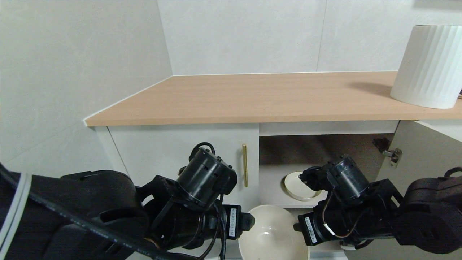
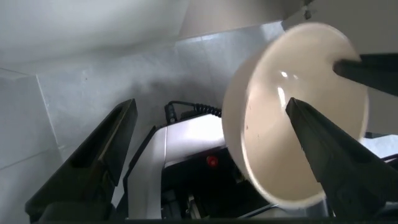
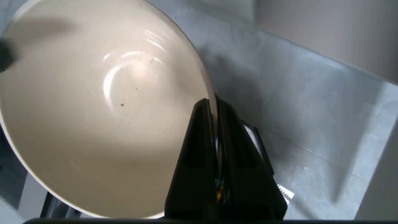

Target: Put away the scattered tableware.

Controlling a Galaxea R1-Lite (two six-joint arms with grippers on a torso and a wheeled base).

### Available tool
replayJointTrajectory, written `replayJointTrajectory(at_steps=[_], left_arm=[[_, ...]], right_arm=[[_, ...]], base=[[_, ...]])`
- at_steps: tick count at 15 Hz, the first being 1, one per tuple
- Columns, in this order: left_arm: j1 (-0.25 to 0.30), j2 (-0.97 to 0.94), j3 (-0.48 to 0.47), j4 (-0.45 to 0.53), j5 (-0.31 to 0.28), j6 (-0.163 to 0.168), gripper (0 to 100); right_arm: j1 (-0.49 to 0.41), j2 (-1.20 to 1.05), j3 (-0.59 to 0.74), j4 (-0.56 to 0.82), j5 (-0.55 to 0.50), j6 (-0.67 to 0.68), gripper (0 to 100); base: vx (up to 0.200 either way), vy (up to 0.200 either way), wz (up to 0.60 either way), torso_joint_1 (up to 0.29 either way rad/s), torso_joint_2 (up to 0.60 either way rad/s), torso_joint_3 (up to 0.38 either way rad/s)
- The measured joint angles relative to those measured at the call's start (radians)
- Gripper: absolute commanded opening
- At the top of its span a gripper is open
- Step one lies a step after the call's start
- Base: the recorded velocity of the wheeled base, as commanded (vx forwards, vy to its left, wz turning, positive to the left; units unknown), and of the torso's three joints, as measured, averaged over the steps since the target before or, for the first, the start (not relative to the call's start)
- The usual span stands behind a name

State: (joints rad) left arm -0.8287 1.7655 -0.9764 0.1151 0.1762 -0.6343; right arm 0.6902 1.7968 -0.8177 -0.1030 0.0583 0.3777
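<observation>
- A cream bowl (image 1: 271, 233) is held in the air before the open cabinet (image 1: 325, 144), between the two arms' tips.
- Its mouth is turned upward toward the head camera; being round, it shows no long axis.
- The right tool (image 3: 212, 115) is pinched on the bowl's rim, with one finger inside the wall and one outside.
- The left tool (image 2: 210, 106) is spread wide with nothing gripped. It is just beside the bowl's other side, and contact cannot be told.
- A small cream plate (image 1: 299, 186) lies flat on the cabinet shelf, behind the bowl.
- The right door (image 1: 426, 159) is swung open; the left door (image 1: 180, 144), with its brass handle (image 1: 244, 165), is shut.
- A white ribbed container (image 1: 429, 66) stands upright on the wooden surface (image 1: 252, 97), at its right end.
</observation>
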Motion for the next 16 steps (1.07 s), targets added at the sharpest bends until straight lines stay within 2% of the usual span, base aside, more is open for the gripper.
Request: replayJointTrajectory(at_steps=[5, 8, 12, 16], left_arm=[[0.003, -0.015, 0.000, 0.000, 0.000, -0.002, 100], [0.004, -0.019, 0.001, 0.000, 0.000, -0.002, 100], [0.004, -0.030, 0.001, 0.000, 0.000, -0.002, 100], [0.004, -0.036, 0.001, 0.001, 0.000, -0.002, 100]], right_arm=[[-0.146, 0.101, -0.043, -0.001, -0.037, 0.004, 0], [-0.224, 0.175, -0.100, -0.026, -0.096, 0.054, 0], [-0.315, 0.254, -0.113, -0.265, -0.174, 0.199, 0], [-0.346, 0.325, -0.122, -0.357, -0.224, 0.222, 0]], base=[[0.000, 0.000, 0.00, 0.000, 0.00, 0.000], [0.000, 0.000, 0.00, 0.000, 0.00, 0.000], [0.000, 0.000, 0.00, 0.000, 0.00, 0.000], [0.000, 0.000, 0.00, 0.000, 0.00, 0.000]])
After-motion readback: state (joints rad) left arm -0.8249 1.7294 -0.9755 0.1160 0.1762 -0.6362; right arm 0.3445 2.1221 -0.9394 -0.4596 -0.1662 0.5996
